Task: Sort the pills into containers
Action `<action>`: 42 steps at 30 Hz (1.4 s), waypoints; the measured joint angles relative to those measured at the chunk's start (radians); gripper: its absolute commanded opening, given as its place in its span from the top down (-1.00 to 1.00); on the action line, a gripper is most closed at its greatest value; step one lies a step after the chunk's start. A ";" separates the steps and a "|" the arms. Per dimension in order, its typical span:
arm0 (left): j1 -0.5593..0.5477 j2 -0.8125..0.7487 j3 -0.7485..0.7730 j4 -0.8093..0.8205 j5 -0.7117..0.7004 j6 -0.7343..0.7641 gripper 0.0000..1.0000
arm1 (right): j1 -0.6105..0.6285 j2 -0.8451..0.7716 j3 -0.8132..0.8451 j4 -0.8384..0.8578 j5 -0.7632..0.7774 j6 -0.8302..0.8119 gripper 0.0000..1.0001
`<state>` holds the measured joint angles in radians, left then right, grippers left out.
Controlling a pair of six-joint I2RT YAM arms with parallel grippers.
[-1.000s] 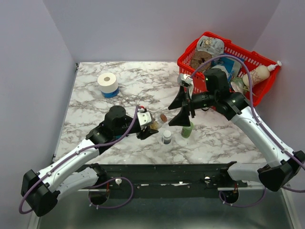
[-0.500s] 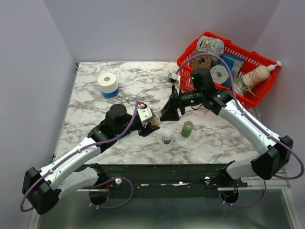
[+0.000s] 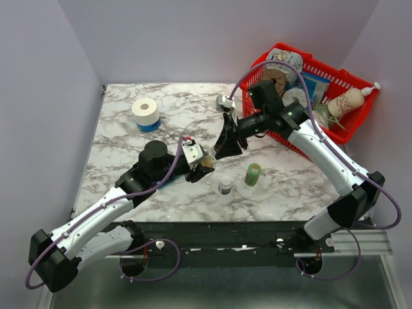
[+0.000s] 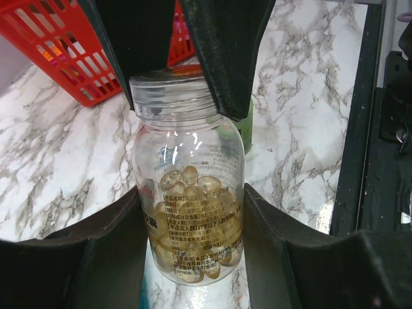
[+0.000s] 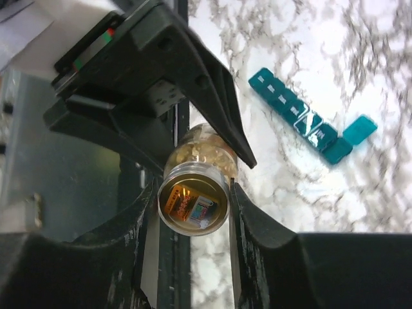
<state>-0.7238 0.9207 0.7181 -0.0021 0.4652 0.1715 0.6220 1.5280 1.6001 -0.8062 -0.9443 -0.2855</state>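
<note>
A small clear bottle (image 4: 190, 148) hangs above the marble table, and the yellowish-brown pills (image 4: 193, 222) show through its wall. My left gripper (image 4: 193, 193) is shut on the bottle's body, one black finger on each side. The bottle's tan cap (image 5: 193, 207) lies between the fingers of my right gripper (image 5: 193, 192), which press on it from both sides. From above, the two grippers (image 3: 203, 168) (image 3: 222, 150) meet at mid-table. The containers, a teal-blue pill-organiser strip (image 5: 297, 116), lie on the table below, in the right wrist view.
A green bottle (image 3: 253, 174) and a small bottle with a white cap (image 3: 225, 186) stand just right of the grippers. A red basket (image 3: 359, 119) full of items sits at the back right. A white roll (image 3: 145, 112) is back left. The teal lid at one end of the strip is open.
My right arm has swung left from beside the green bottle to the held bottle, and its jaws have closed round the cap. The left gripper has kept its hold.
</note>
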 measured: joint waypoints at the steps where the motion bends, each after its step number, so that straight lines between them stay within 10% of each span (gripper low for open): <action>1: 0.000 -0.010 0.000 -0.001 0.002 0.006 1.00 | 0.003 0.020 0.044 -0.056 -0.024 -0.106 0.82; 9: -0.005 -0.097 -0.031 -0.042 0.040 0.055 1.00 | 0.037 0.056 0.140 -0.313 -0.113 -0.784 0.79; 17: 0.000 -0.168 -0.081 -0.064 0.047 0.081 1.00 | 0.034 0.070 0.188 -0.397 -0.124 -0.976 0.51; 28: 0.000 -0.156 -0.121 -0.101 0.077 0.090 1.00 | 0.017 -0.038 0.011 -0.145 -0.083 -0.688 0.46; 42: 0.065 -0.165 -0.160 -0.144 -0.100 0.173 1.00 | -0.140 0.216 -0.128 0.185 0.630 -0.095 0.27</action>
<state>-0.6586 0.7555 0.5579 -0.1459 0.3649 0.3447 0.4820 1.7443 1.4719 -0.6216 -0.3141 -0.3809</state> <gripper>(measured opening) 0.590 0.458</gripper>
